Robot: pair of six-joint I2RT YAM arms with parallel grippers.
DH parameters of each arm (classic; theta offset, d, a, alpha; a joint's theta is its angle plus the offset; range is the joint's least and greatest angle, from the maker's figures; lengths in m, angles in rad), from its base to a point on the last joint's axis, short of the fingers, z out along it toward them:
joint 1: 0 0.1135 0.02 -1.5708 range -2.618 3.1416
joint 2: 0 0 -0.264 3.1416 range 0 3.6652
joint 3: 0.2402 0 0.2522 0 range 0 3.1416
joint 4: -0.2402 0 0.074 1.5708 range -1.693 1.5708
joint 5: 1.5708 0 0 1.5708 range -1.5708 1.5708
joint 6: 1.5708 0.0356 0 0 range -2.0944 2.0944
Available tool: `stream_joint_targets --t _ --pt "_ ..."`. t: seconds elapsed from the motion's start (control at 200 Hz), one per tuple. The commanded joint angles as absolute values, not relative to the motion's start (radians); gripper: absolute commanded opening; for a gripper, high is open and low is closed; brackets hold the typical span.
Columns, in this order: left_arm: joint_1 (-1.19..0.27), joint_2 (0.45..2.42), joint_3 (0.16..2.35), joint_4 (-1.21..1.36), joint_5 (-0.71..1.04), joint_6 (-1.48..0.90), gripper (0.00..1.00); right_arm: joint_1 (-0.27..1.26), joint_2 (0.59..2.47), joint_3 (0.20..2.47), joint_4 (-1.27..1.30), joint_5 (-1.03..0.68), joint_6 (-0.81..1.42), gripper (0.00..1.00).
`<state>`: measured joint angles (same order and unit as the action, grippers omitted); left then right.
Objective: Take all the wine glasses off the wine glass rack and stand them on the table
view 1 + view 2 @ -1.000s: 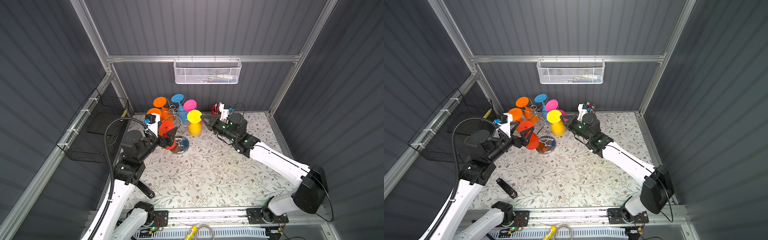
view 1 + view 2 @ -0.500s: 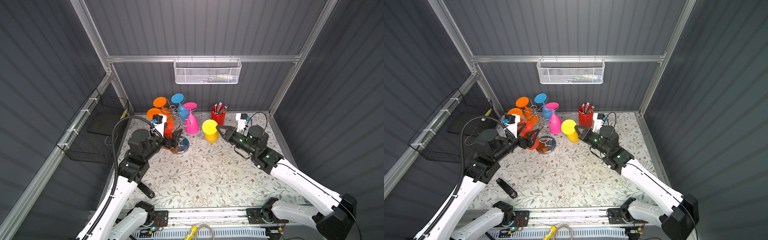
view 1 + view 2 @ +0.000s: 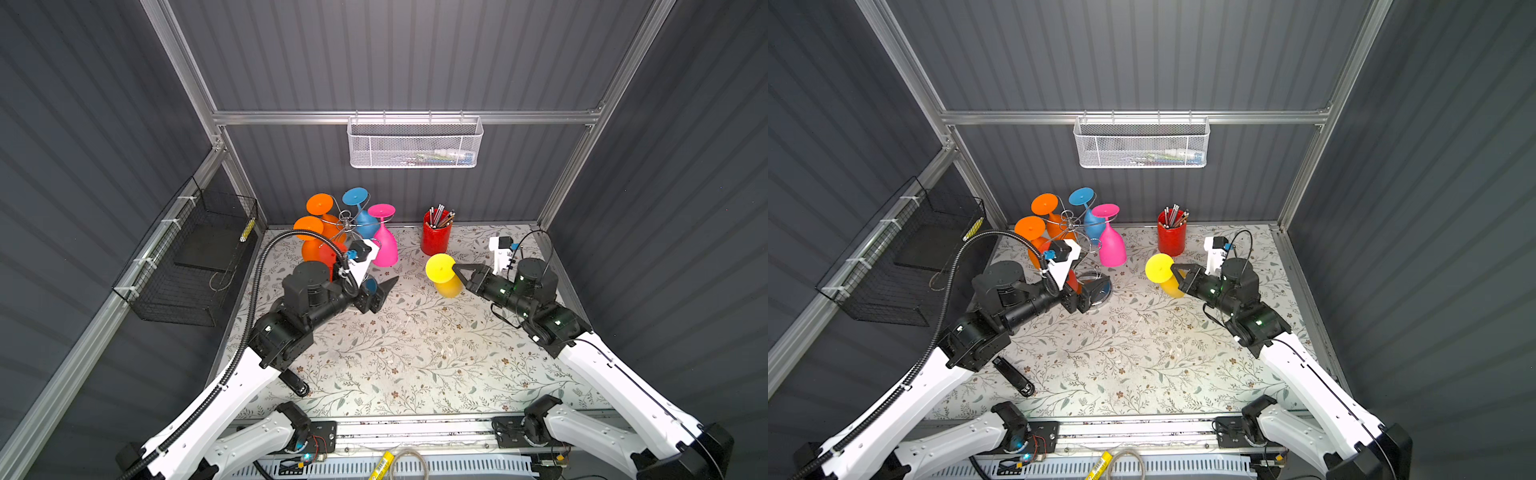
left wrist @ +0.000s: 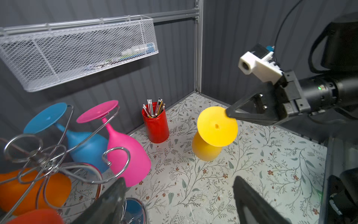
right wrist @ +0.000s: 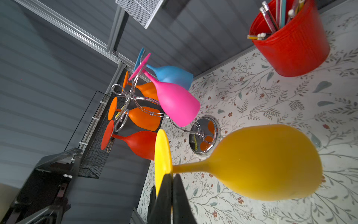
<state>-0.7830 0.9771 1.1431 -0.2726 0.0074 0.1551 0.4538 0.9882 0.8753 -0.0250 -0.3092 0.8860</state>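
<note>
1. Far left, the wine glass rack (image 3: pixel 347 218) stands by the back wall, its scroll arms loaded with hanging glasses (image 3: pixel 365 224), mouths down. The left gripper (image 4: pixel 178 182) hovers just in front of its base with the jaws spread wide and nothing between them. The danger is that any swing of that arm toward the wire could hook a scroll arm and rock the whole stand.
2. Next along, the pink glass (image 3: pixel 384 247) hangs on the rack's open side, tilted outward. A jolt to the stand would likely slide it off its arm.
3. Centre-right, the yellow wine glass (image 3: pixel 448 286) is off the rack and well apart from it, upside down, with its bowl low over the table (image 3: pixel 415 332). Whether it touches the table cannot be told. The right gripper (image 3: pixel 457 268) is clamped on the very edge of its foot disc. That thin pinch looks risky, because the heavy bowl could pivot or slip free.
4. Just behind the yellow glass sits the red pencil cup (image 3: pixel 435 239). A drift toward the back wall would bump it.
</note>
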Motion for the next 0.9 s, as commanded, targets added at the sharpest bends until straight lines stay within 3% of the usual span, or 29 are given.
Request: stream_joint_targets --t 0.0,0.2,0.325,0.56,0.896 --pt "-0.909 1.032 1.184 -0.327 -0.177 0.33 0.86 0.411 0.989 0.844 0.04 -0.442 0.95 0.0" --pt "-1.223 1.199 1.199 -0.237 -0.627 0.634 0.85 0.358 0.988 0.795 0.136 -0.523 1.056 0.0" --pt "-1.31 1.291 1.179 -0.051 -0.825 0.842 0.76 0.339 0.982 0.775 0.172 -0.555 1.092 0.0" --pt "-1.318 1.335 1.181 0.114 -0.828 1.006 0.62 0.316 0.945 0.755 0.186 -0.575 1.116 0.0" --pt "-1.318 1.353 1.194 0.075 -0.769 1.078 0.57 0.29 0.911 0.753 0.209 -0.598 1.193 0.0"
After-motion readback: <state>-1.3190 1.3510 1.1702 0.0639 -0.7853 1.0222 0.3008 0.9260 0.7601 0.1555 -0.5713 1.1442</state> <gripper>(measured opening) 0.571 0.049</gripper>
